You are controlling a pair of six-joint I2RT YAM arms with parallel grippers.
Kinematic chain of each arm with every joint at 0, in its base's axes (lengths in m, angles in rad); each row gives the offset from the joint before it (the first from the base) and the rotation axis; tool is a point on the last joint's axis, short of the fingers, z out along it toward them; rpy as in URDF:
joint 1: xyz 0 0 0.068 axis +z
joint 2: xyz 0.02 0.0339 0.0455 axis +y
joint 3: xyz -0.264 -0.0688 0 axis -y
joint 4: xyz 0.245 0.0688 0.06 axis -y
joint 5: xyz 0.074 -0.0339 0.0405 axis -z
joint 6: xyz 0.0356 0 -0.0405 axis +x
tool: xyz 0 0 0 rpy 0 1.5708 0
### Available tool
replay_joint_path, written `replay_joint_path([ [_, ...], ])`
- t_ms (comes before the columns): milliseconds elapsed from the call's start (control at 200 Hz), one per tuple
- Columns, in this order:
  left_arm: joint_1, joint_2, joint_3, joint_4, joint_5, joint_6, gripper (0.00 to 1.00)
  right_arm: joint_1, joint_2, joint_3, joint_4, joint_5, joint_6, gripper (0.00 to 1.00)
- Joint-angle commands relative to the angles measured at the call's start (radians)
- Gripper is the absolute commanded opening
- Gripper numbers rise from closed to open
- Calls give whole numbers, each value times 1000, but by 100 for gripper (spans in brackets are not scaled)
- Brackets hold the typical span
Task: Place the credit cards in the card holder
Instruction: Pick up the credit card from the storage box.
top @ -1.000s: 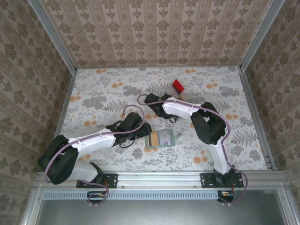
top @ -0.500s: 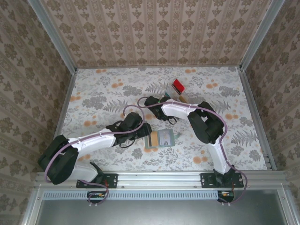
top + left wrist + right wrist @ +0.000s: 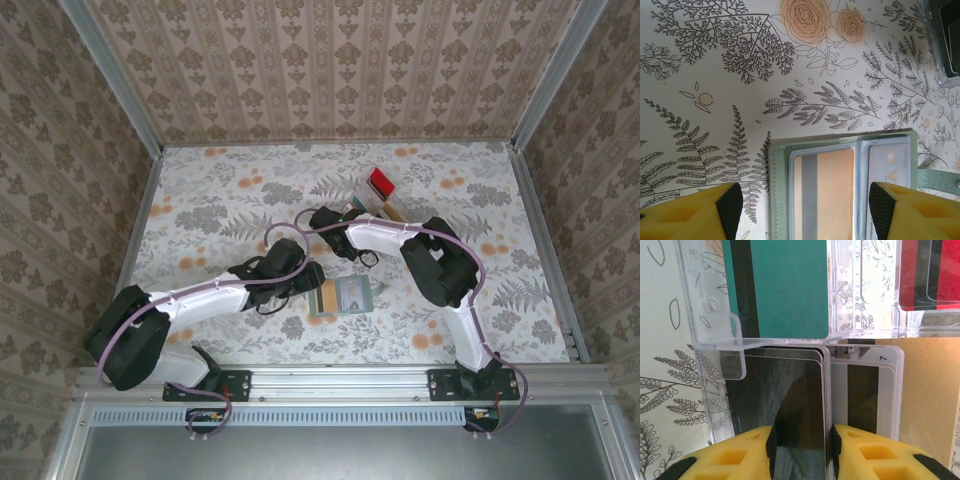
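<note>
At the right wrist, the right claw (image 3: 802, 440) sits low over the clear tray (image 3: 705, 340). Its jaws are narrowly parted astride the right edge of the dark cards (image 3: 780, 390). Whether a card is pinched, I cannot tell. Just right of the claw lie whitish cards (image 3: 888, 390) on a tan one (image 3: 932, 390). Beyond the claw, in the far compartments, are a teal card (image 3: 785, 285) and a red card (image 3: 930, 275).

At the left wrist, the left claw (image 3: 806, 200) is spread wide and grips nothing. The green card holder (image 3: 780, 190) lies open flat on the surface (image 3: 715, 100) under it. The holder's left edge sits just inside the claw's left finger, and the right finger stands over its right half. One pocket holds a tan-orange card (image 3: 835, 190) and the pocket to the right holds a whitish card (image 3: 890, 180).

From above, the only change over the last second is small. The right arm has drawn back a little toward its base, and its wrist now covers less of the tray. The left arm and the holder have not moved.

The right claw appears to be settling onto the next card rather than carrying one, so the pickup looks unfinished. Most of the cards are not yet in the holder.
</note>
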Motion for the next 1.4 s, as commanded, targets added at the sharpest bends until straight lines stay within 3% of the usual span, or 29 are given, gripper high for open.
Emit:
replay_joint_path([
  [0,8,9,24,8,11,-1,71,-5,-56,-16,2,55,-10,37],
  [525,9,10,20,10,12,-2,71,-16,-75,-23,-2,43,-12,31],
  [860,9,8,20,12,15,0,71,-23,-81,-19,-16,21,1,21],
  [1050,9,6,19,8,16,0,71,-24,-94,-14,-34,-5,9,9],
  [1390,9,7,18,10,14,-2,71,-23,-137,28,-119,-99,53,3],
])
